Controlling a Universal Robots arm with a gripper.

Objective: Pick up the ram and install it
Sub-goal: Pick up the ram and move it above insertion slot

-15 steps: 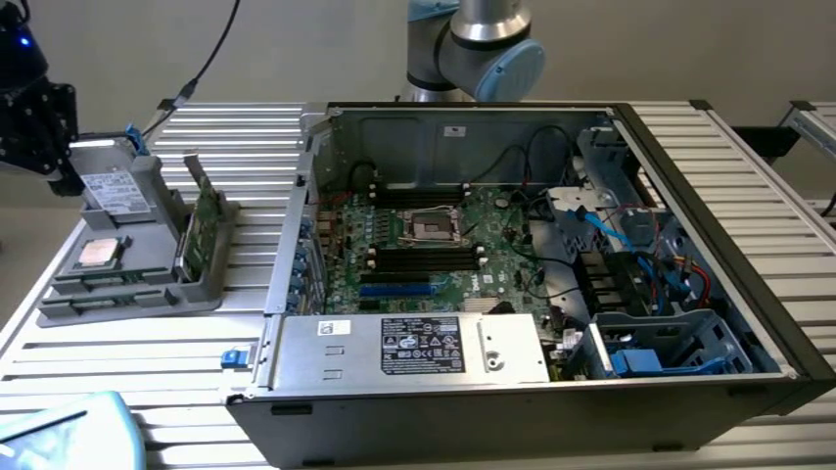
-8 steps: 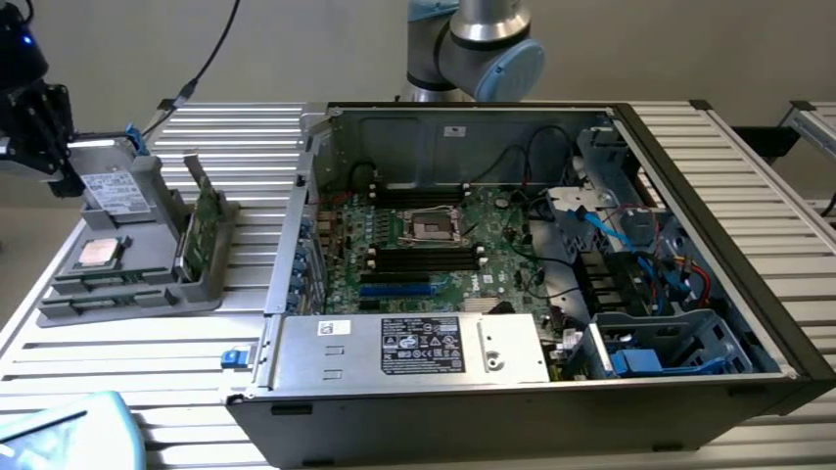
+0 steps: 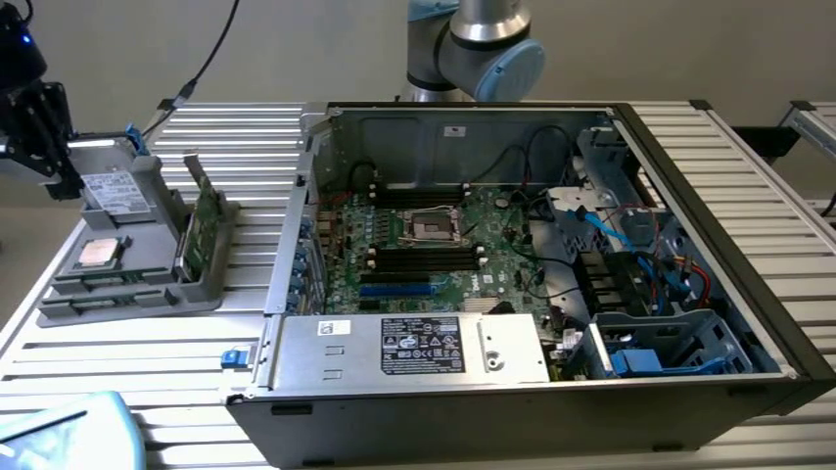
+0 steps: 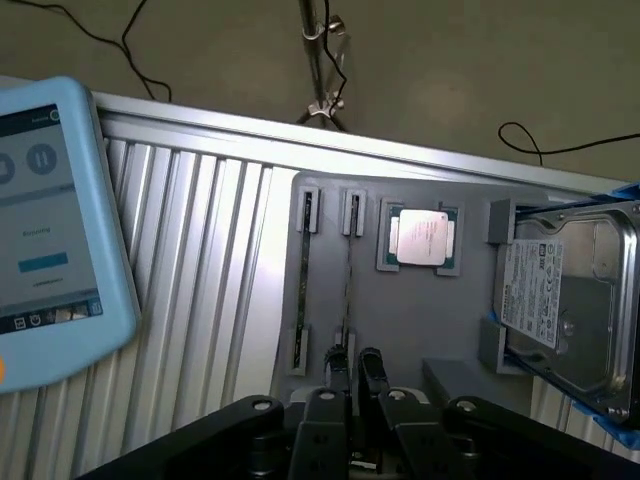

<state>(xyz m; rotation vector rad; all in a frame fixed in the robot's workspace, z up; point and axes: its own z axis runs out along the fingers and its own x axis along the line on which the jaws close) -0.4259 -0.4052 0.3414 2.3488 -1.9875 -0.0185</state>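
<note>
Gripper point(image 4: 353, 362) is hovering over the gray holder point(image 4: 440, 320), with clear room above it; its fingers are sitting slightly apart, gripping nothing. The exterior view's left edge is cutting it off. Ram point(image 4: 347, 265) is standing edge-up in a holder slot, beside the processor point(image 4: 420, 238) and hard drive point(image 4: 565, 300).

The arm point(image 3: 487, 39) is a silver-grey tube with rounded joints, one closed by a pale blue cap point(image 3: 512, 69). The gripper point(image 4: 352, 362) is matt black: two slim fingers point(image 4: 335, 365) with rounded tips on angular link bars point(image 4: 230, 425), each hinged on a round silvery pin point(image 4: 262, 405). Its black wrist housing point(image 3: 33, 117) carries a small blue light point(image 3: 23, 39).
</note>
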